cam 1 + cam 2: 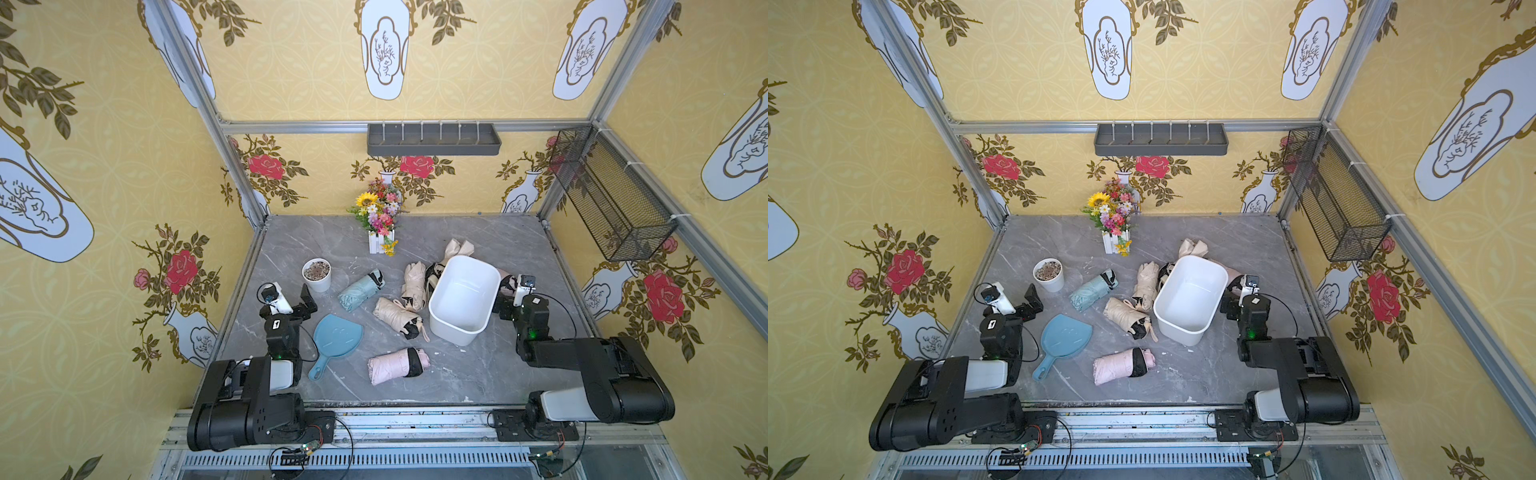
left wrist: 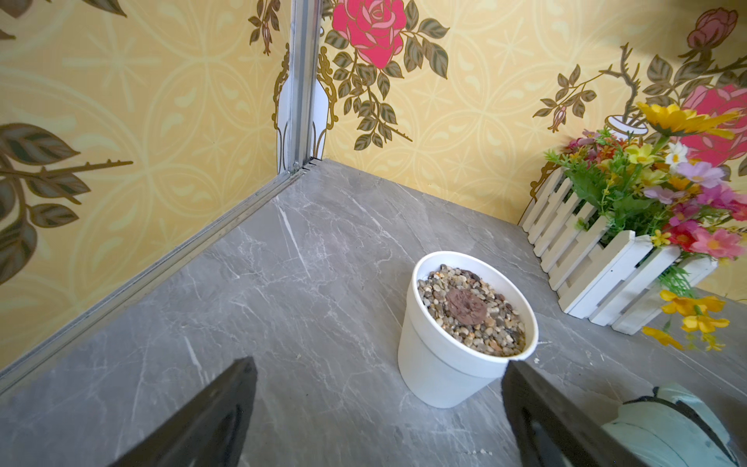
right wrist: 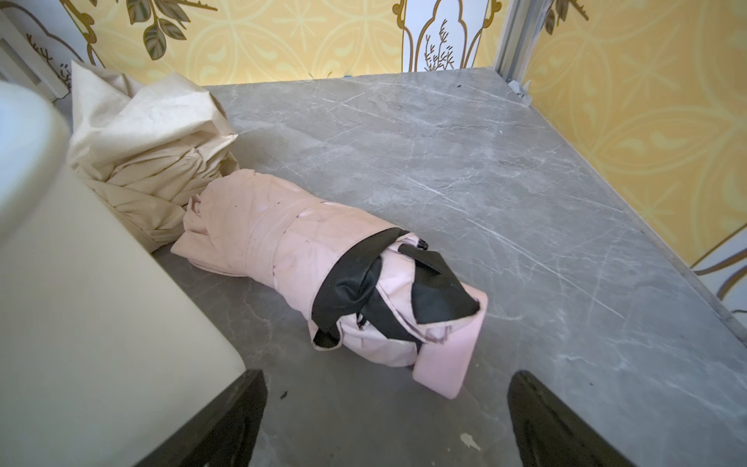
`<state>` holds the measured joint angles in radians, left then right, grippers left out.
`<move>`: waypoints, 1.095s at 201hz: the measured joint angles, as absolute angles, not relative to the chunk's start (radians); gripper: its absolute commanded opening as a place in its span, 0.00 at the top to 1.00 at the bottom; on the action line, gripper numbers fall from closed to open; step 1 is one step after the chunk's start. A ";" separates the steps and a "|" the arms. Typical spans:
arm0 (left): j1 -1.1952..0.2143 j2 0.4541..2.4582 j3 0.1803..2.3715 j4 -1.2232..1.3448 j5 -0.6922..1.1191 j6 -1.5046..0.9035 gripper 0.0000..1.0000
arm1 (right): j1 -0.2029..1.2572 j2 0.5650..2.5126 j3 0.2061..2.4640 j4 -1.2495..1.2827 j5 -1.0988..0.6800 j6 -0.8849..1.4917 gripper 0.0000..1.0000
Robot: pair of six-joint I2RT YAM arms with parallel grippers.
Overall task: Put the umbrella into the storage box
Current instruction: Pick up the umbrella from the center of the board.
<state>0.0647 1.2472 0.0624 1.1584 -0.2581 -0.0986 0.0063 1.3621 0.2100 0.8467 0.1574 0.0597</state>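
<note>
Black fingertips of the right gripper frame the bottom of the right wrist view, spread wide with nothing between them. Just ahead lies the pink umbrella, folded, strapped, with black lining spilling out near its flat handle end. It rests on the grey table close beside the storage box, on the side toward the right arm. In both top views that box stands empty. The step in hand looks like the reach for this umbrella. To do it well, the jaws should come down across the roll at its strapped middle, not over the loose black flaps. The lift should then clear the rim, and the umbrella should go in lengthwise, since the box looks only about as long as it. A crumpled beige umbrella presses against the far end of the pink one and might drag along. Further out lie two more beige umbrellas, a pale green umbrella, a second pink umbrella and a blue dustpan. Across the table the left gripper is also spread and empty, facing a pot of pebbles near the flowers. From above, the target umbrella is almost wholly hidden by the box and the right wrist. The box wall is blurred and cropped in the right wrist view, so whether the umbrella touches it cannot be told.
</note>
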 measured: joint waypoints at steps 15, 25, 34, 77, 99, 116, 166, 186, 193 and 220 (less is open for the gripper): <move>0.060 1.137 0.115 1.038 -0.289 -0.107 0.02 | 0.007 1.256 0.235 0.755 0.165 0.066 0.03; 0.059 1.081 0.175 0.932 -0.295 -0.114 0.02 | 0.006 1.170 0.287 0.632 0.177 0.079 0.03; 0.052 1.045 0.210 0.878 -0.299 -0.115 0.02 | 0.006 1.086 0.344 0.532 0.186 0.088 0.03; 0.003 0.910 0.347 0.519 -0.273 -0.198 0.04 | 0.003 0.869 0.517 0.079 0.165 0.152 0.03; -0.063 0.870 0.444 0.367 -0.249 -0.219 0.04 | 0.002 0.887 0.676 -0.149 0.120 0.195 0.01; -0.103 0.857 0.513 0.247 -0.233 -0.248 0.04 | 0.002 0.928 0.777 -0.296 0.073 0.208 0.02; -0.247 0.859 0.654 -0.033 -0.183 -0.350 0.05 | 0.000 0.988 0.954 -0.609 -0.062 0.210 0.03; -0.293 0.888 0.713 -0.131 -0.179 -0.386 0.08 | 0.000 0.989 1.003 -0.685 -0.123 0.212 0.06; -0.306 0.904 0.734 -0.169 -0.179 -0.402 0.09 | 0.001 0.991 1.021 -0.710 -0.144 0.213 0.07; -0.347 0.963 0.797 -0.312 -0.173 -0.488 0.14 | 0.009 1.012 1.077 -0.786 -0.219 0.231 0.10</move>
